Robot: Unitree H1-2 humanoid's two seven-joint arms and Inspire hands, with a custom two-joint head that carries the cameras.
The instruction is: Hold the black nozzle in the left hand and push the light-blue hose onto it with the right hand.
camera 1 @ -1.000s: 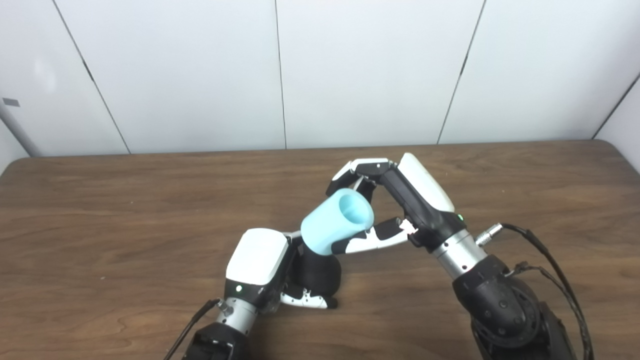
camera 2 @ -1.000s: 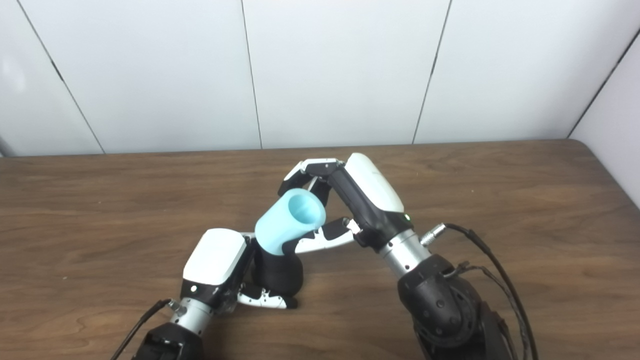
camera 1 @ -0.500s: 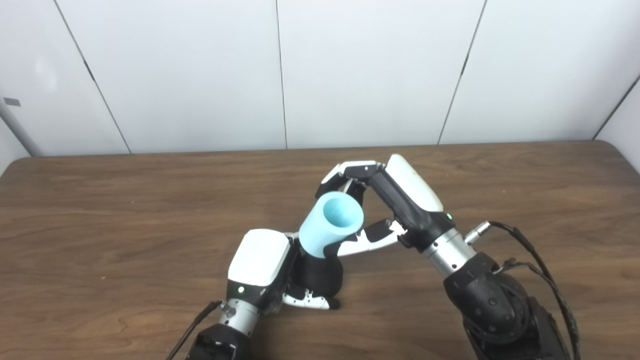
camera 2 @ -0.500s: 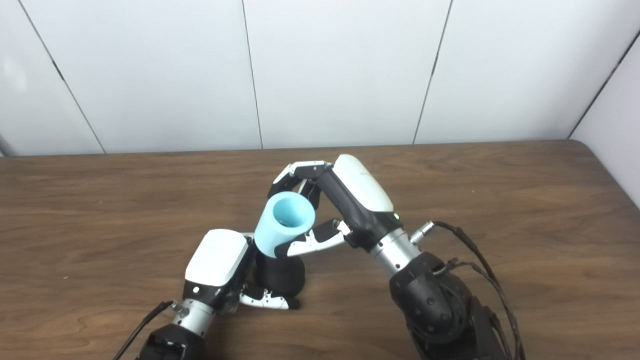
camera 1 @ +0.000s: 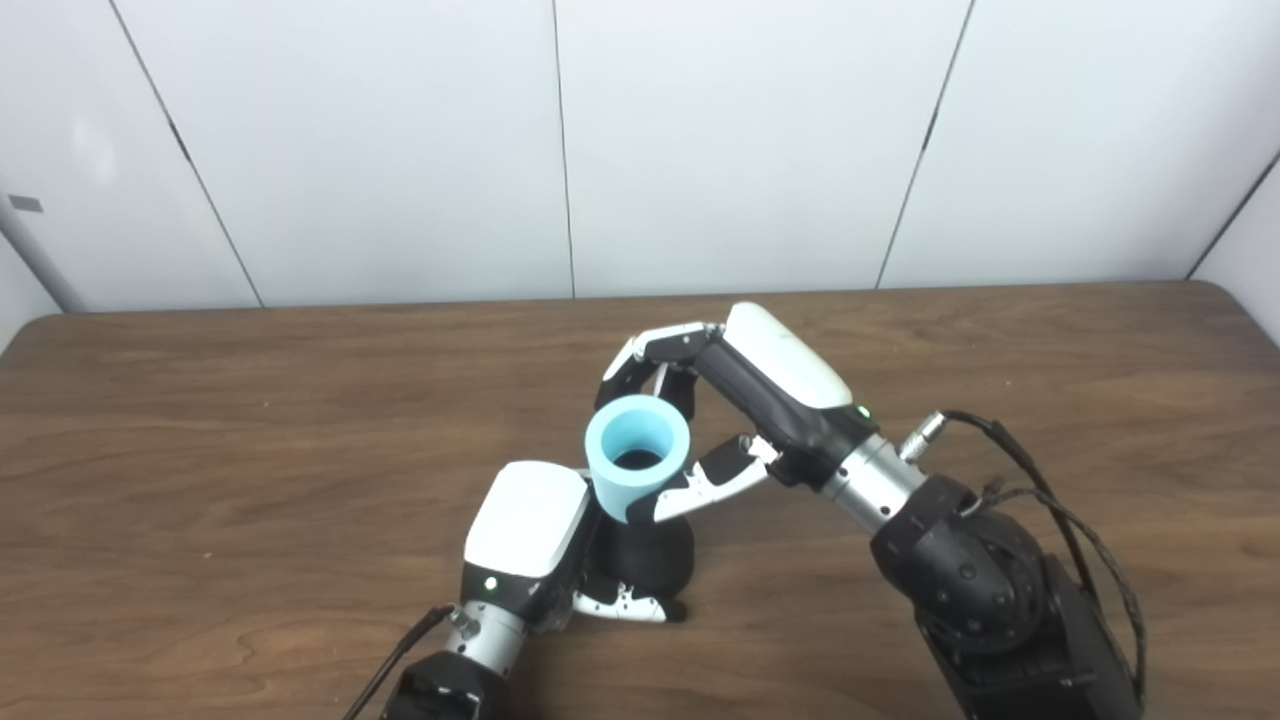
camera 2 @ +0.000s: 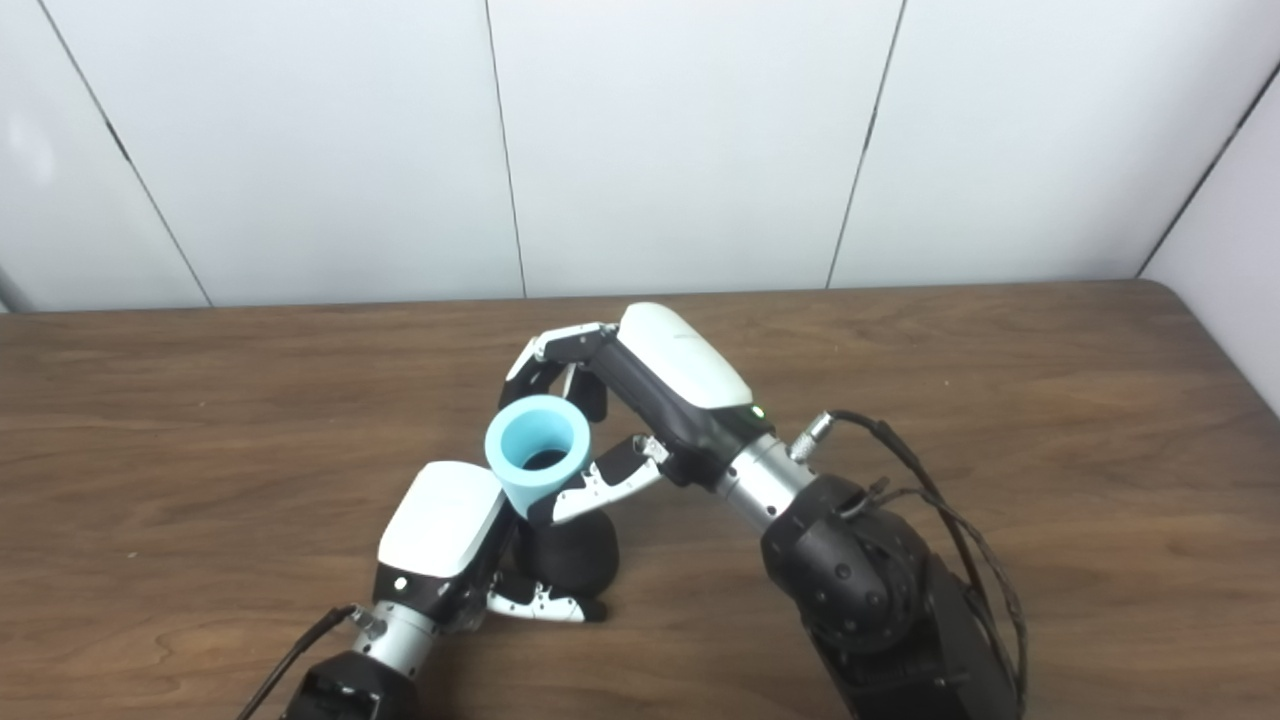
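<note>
Gripping the black nozzle (camera 1: 648,560) on the bench (camera 1: 200,450), our left hand (camera 1: 530,545); right hand (camera 1: 740,400) fingers clasp the light-blue hose (camera 1: 632,470) atop it.

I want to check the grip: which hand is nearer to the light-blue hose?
Right. The right hand is wrapped around the light-blue hose; the left hand sits lower beside it, gripping the black nozzle.

A light-blue hose (camera 1: 636,455) with a dark interior is seen at frame centre above a black nozzle (camera 1: 645,555). White-and-black shells are shown on the left hand (camera 1: 530,540) and right hand (camera 1: 745,395). A dark brown wood-grain table (camera 1: 200,450) is backed by what appear to be white wall panels (camera 1: 400,150).
</note>
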